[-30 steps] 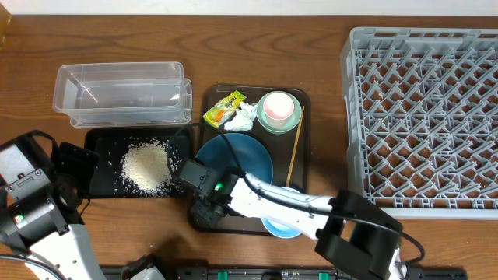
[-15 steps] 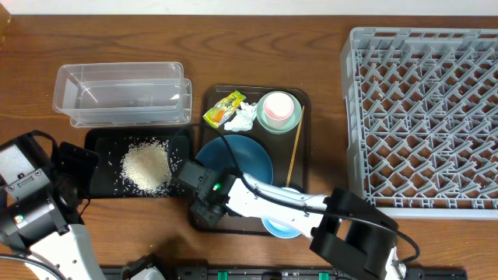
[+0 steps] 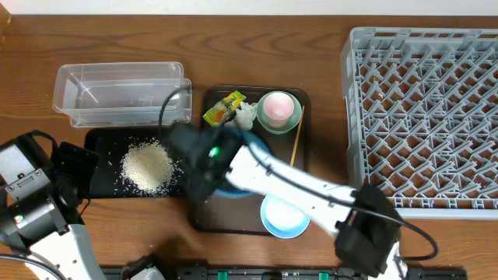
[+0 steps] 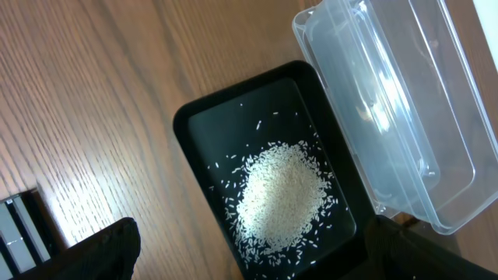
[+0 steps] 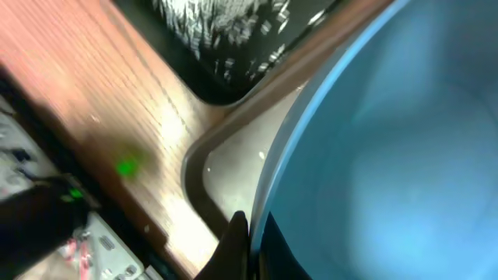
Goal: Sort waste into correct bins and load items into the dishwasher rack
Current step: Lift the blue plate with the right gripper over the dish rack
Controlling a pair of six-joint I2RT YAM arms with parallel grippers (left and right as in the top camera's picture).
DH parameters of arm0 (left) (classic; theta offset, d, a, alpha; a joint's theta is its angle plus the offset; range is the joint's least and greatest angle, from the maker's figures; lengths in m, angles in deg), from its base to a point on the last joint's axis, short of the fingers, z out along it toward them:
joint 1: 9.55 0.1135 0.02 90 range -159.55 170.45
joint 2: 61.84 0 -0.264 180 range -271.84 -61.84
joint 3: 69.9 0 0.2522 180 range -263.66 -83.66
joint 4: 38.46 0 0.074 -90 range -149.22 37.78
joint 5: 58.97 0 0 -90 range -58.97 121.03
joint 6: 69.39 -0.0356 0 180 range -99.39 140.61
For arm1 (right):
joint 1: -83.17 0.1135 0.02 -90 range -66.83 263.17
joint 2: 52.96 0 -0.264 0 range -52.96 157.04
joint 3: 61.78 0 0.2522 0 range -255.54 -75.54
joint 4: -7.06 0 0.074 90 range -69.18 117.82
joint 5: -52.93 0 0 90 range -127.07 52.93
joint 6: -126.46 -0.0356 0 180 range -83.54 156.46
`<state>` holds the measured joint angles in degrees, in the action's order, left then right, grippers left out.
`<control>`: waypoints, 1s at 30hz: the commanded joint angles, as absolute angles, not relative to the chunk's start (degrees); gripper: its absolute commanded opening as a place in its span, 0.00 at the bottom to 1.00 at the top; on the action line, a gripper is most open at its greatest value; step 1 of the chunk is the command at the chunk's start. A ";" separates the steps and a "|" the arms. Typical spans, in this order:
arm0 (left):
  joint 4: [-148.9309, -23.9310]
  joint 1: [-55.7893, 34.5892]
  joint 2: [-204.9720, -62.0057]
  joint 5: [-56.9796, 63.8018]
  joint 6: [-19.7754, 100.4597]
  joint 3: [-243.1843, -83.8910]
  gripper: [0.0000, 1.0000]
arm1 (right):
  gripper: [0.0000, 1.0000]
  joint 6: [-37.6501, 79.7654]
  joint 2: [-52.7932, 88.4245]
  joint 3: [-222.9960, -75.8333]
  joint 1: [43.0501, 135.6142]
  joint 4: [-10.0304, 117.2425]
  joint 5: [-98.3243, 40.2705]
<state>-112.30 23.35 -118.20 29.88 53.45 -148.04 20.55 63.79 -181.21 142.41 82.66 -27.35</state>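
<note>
My right gripper (image 5: 253,233) is shut on the rim of the large dark-blue bowl (image 5: 373,140), one finger outside and one inside. The bowl hangs tilted over the brown tray's left part (image 3: 204,219), mostly hidden under the arm in the overhead view. The small light-blue bowl (image 3: 284,216) sits at the tray's front. At the back are the mint-green bowl (image 3: 264,120) with the pink cup (image 3: 278,105) in it, the snack wrapper (image 3: 223,109) and the tissue (image 3: 243,117). The stick (image 3: 296,144) lies along the right side. Rice (image 4: 280,194) lies in the black tray (image 4: 202,124). My left gripper (image 4: 249,241) stands open over it.
The clear tub (image 3: 123,95) stands behind the black tray. The grey dishwasher rack (image 3: 424,117) fills the right side of the table. My right arm (image 3: 296,187) stretches diagonally across the brown tray.
My right gripper has shut on the dark-blue bowl's rim and swung it up and away toward the back left. The light-blue bowl is now uncovered. The left arm has not moved.
</note>
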 commanded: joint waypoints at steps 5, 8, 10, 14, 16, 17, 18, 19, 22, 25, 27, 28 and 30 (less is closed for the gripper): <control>-112.43 23.66 -118.11 30.16 53.73 -149.35 0.95 | 0.01 28.23 56.97 -195.46 129.23 88.94 -16.30; -112.43 23.66 -118.11 30.16 53.73 -149.35 0.95 | 0.01 29.84 52.69 -197.29 121.04 90.27 -13.69; -112.43 23.66 -118.11 30.14 53.73 -149.35 0.95 | 0.01 29.89 50.13 -197.27 114.72 91.15 -13.67; -112.43 23.66 -118.11 30.16 53.73 -149.31 0.95 | 0.01 32.03 47.25 -197.27 100.73 93.94 -8.60; -112.43 23.66 -118.11 30.16 53.73 -149.31 0.95 | 0.01 37.41 46.92 -197.27 92.62 96.54 -3.14; -112.41 23.64 -118.11 30.16 53.73 -149.31 0.95 | 0.01 39.02 46.90 -197.27 90.00 97.70 -1.67; -112.43 23.66 -118.11 30.16 53.73 -149.31 0.95 | 0.01 40.99 46.98 -197.23 85.80 99.58 0.12; -112.43 23.66 -118.11 30.16 53.73 -149.31 0.95 | 0.01 42.22 47.09 -197.12 82.65 100.76 1.47; -112.43 23.66 -118.11 30.16 53.73 -149.31 0.95 | 0.01 46.19 47.11 -195.67 72.80 102.12 8.10; -112.43 23.66 -118.11 30.14 53.73 -149.29 0.94 | 0.01 51.99 47.18 -193.23 63.84 101.55 19.27; -112.43 23.66 -118.13 30.14 53.73 -149.27 0.95 | 0.01 56.44 47.18 -190.95 59.51 101.20 26.15; -112.43 23.66 -118.16 30.16 53.73 -149.27 0.95 | 0.01 58.37 47.18 -189.55 57.52 101.22 28.99; -112.43 23.66 -118.22 30.16 53.73 -149.27 0.95 | 0.01 59.31 47.18 -186.39 54.39 101.20 31.53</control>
<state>-112.28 23.35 -118.22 29.88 53.45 -148.04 51.90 47.57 -189.55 57.43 101.07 18.35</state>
